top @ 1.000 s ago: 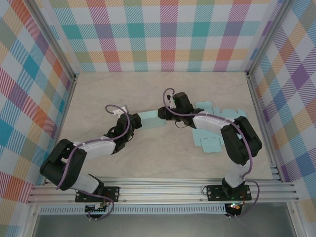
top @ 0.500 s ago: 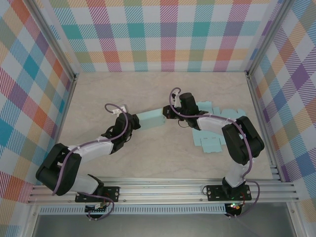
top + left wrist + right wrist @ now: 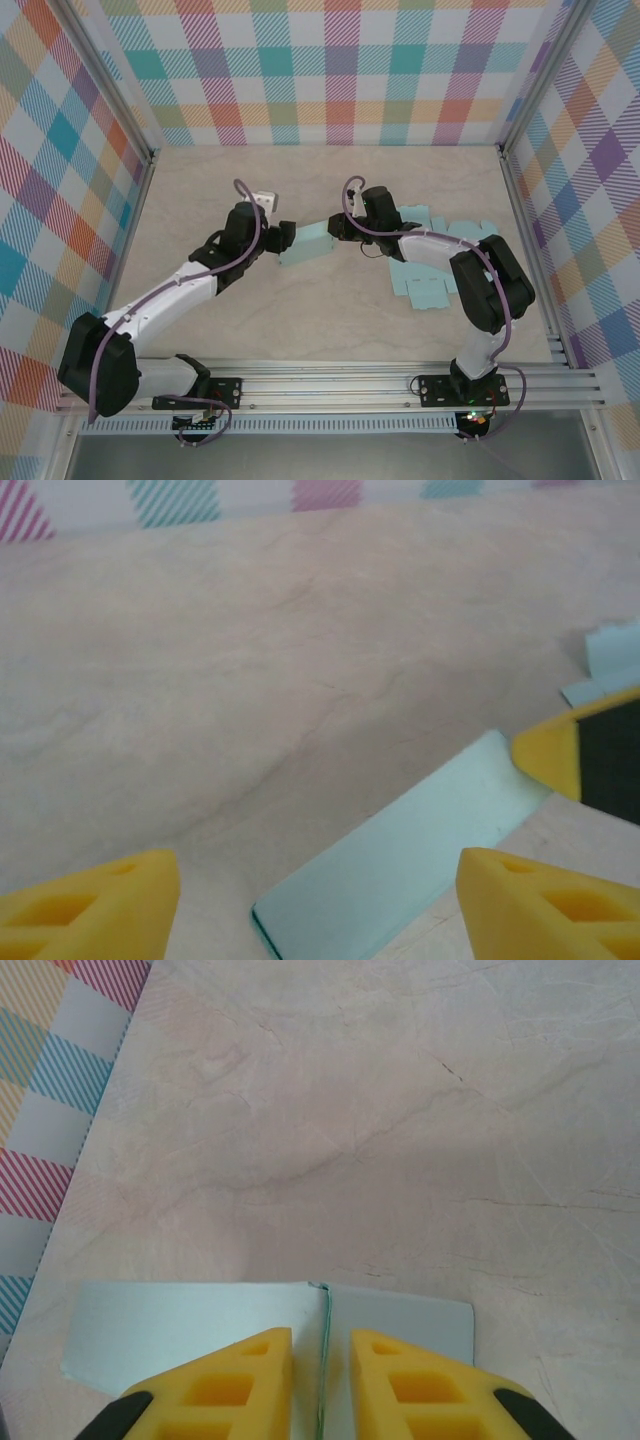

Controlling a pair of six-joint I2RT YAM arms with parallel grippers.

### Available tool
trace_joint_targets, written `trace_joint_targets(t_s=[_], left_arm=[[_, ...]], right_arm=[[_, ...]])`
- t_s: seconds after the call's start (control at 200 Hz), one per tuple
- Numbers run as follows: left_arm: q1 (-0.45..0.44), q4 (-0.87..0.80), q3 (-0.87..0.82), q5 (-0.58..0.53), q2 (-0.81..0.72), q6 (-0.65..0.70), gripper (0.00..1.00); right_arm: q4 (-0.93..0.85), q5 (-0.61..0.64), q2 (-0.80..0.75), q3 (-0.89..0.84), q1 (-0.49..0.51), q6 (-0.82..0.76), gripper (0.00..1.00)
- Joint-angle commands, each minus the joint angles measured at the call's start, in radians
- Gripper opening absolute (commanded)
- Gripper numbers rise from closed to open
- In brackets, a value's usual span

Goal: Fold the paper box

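Note:
The paper box [image 3: 308, 243] is a flattened light teal sleeve lying at a slant mid-table. My right gripper [image 3: 340, 228] is shut on its right end. In the right wrist view the yellow fingers [image 3: 230, 1380] pinch a thin upright edge of the box [image 3: 180, 1325], gripper centre [image 3: 322, 1360]. My left gripper [image 3: 276, 238] is open at the box's left end. Through the left wrist view its fingers [image 3: 95, 905] stand wide apart on either side of the box panel [image 3: 410, 855], gripper centre [image 3: 320, 910], touching nothing. The right gripper's yellow fingertip [image 3: 555, 755] rests on the panel's far corner.
A pile of flat teal box blanks [image 3: 440, 260] lies on the table under the right forearm, with an edge of the blanks [image 3: 610, 660] in the left wrist view. Plaid walls [image 3: 340, 70] close in the back and both sides.
My left gripper has opened and let go of the box's left end, and the left arm has stretched farther out. The right gripper keeps its hold on the right end.

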Motion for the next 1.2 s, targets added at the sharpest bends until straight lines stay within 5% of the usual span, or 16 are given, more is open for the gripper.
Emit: trace_joint_targets(t_s=[0.0,0.2,0.31,0.575,0.755,0.885,1.03,1.195], left_arm=[[0.016,-0.085,0.046,0.177,0.065,0.347,0.74],[0.020,-0.203,0.160,0.237,0.199,0.538,0.77],[0.020,-0.275,0.206,0.215,0.259,0.576,0.88],[0.012,-0.335,0.288,0.167,0.401,0.604,0.90],[0.000,-0.324,0.305,0.085,0.447,0.622,0.79],[-0.002,-0.363,0.336,0.074,0.454,0.624,0.50],[-0.005,-0.330,0.327,-0.013,0.443,0.636,0.39],[-0.005,-0.203,0.269,-0.194,0.414,0.681,0.38]], right_arm=[[-0.140,-0.012,0.016,0.012,0.009,-0.014,0.21],[-0.141,-0.018,0.019,0.014,0.009,-0.014,0.20],[-0.141,-0.018,0.016,0.010,0.009,-0.016,0.20],[-0.147,-0.030,0.021,0.014,0.009,-0.019,0.20],[-0.161,-0.026,0.015,0.018,0.009,-0.027,0.20],[-0.168,-0.032,-0.002,0.017,0.009,-0.028,0.21],[-0.206,-0.028,-0.039,0.022,0.009,-0.024,0.22],[-0.313,0.055,-0.150,0.014,0.008,-0.039,0.30]])
